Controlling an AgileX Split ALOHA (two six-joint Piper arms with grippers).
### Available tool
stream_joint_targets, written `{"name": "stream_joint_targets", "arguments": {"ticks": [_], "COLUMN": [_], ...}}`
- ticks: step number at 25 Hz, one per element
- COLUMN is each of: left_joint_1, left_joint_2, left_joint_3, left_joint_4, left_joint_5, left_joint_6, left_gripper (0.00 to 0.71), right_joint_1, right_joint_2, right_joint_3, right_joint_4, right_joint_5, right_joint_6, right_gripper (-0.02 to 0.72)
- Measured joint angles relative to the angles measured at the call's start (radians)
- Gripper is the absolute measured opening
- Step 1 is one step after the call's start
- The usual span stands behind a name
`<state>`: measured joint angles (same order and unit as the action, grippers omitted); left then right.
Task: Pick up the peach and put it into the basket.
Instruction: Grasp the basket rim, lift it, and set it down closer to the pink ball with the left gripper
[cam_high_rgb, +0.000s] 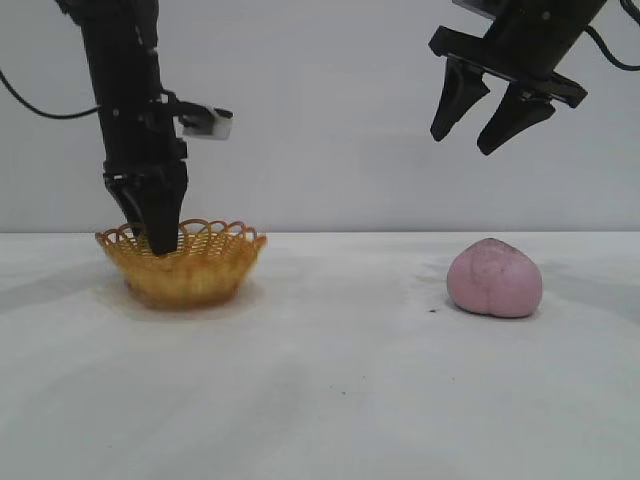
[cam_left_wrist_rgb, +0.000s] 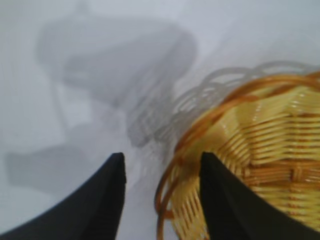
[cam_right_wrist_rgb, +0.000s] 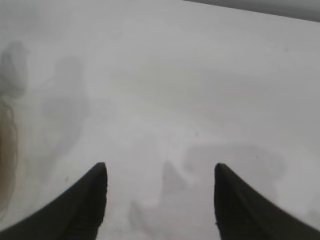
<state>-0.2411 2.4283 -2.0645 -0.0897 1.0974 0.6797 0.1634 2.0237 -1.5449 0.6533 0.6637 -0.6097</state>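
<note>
Two tools are seen over a white surface (cam_high_rgb: 330, 380). The left tool (cam_high_rgb: 158, 240) is lowered at the far left edge of the basket (cam_high_rgb: 185, 265); in the left wrist view (cam_left_wrist_rgb: 162, 172) its dark fingers (cam_left_wrist_rgb: 107, 200) are spread to either side of the looped rim, one outside over the surface and one inside over the weave, with nothing shown pinched between them. The yellow-orange wicker basket (cam_left_wrist_rgb: 260, 150) is set on the surface at the left of the exterior view, upright, its scalloped rim uppermost. The right tool (cam_high_rgb: 468, 140) is held high in the air at the upper right, tilted, its two pointed fingers (cam_high_rgb: 452, 105) spread apart and nothing carried between them; in the right wrist view (cam_right_wrist_rgb: 160, 175) only bare surface and soft shadows are seen between the fingertips (cam_right_wrist_rgb: 95, 185). The peach (cam_high_rgb: 494, 279), dull pink with a shallow crease, is seen resting on the surface at the right, below the right tool and well apart from it, and well apart from the basket. A plain pale wall (cam_high_rgb: 320, 120) is seen behind.
</note>
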Motion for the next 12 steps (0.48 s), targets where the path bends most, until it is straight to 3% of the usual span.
{"name": "stream_joint_targets", "arguments": {"ticks": [2, 7, 8, 12], "left_joint_1": [0.0, 0.0, 0.0, 0.002], "left_joint_2": [-0.004, -0.018, -0.022, -0.057], "left_joint_3": [-0.003, -0.003, -0.003, -0.003], "left_joint_4": [-0.012, -0.034, -0.038, -0.069], "left_joint_5": [0.013, 0.021, 0.024, 0.037], "left_joint_6": [0.0, -0.04, -0.047, -0.067], "left_gripper": [0.077, 0.085, 0.043, 0.06], "right_joint_1": [0.0, 0.0, 0.0, 0.0], "right_joint_2": [0.0, 0.0, 0.0, 0.0], "right_joint_3": [0.0, 0.0, 0.0, 0.0], "right_joint_4": [-0.002, -0.008, -0.008, -0.008], "right_joint_5": [0.0, -0.004, -0.004, -0.006], "right_joint_6": [0.0, -0.001, -0.001, -0.001], "right_gripper": [0.398, 0.398, 0.398, 0.398]}}
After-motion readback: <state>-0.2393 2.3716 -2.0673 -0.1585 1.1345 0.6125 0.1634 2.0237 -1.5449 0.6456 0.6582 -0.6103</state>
